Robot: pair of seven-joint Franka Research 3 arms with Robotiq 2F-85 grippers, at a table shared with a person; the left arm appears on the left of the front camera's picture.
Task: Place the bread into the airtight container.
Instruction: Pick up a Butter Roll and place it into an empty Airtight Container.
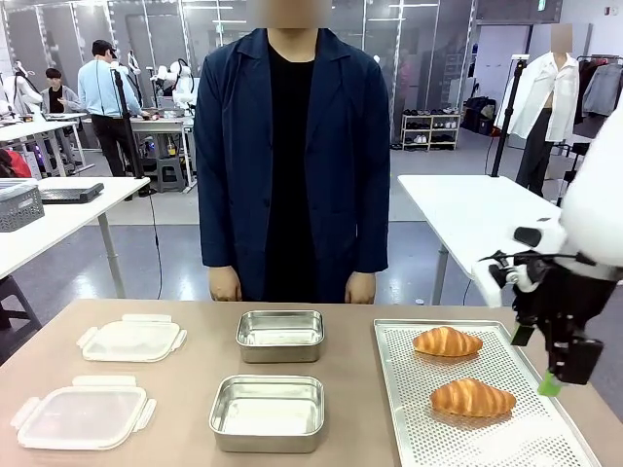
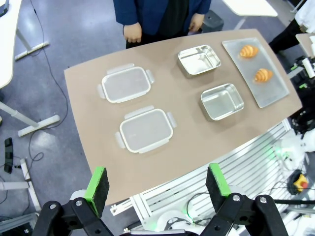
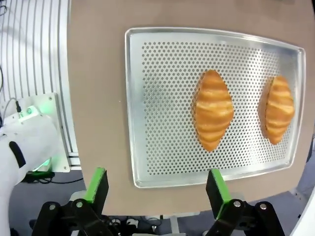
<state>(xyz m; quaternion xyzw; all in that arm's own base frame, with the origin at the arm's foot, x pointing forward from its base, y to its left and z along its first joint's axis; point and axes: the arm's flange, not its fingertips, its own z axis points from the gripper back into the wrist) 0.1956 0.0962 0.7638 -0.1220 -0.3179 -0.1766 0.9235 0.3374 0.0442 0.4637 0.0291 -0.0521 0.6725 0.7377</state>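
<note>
On the perforated tray (image 1: 404,428) at the robot's right lie two pieces of bread (image 1: 472,397). The right gripper (image 3: 156,179) hovers above them, fingers spread and empty; the left gripper (image 2: 158,181), high up, is also spread.

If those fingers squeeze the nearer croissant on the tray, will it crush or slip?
The nearer croissant looks puffy and flaky, so probably light and easily crushed. Its rounded, tapered shape might rock or slide on the perforated tray if nudged.

Cut-offs, front view
Perforated silver metal tray (image 1: 399,389) runs off bottom edge; black right gripper (image 1: 553,383) side-on, jaw gap visible.
</note>
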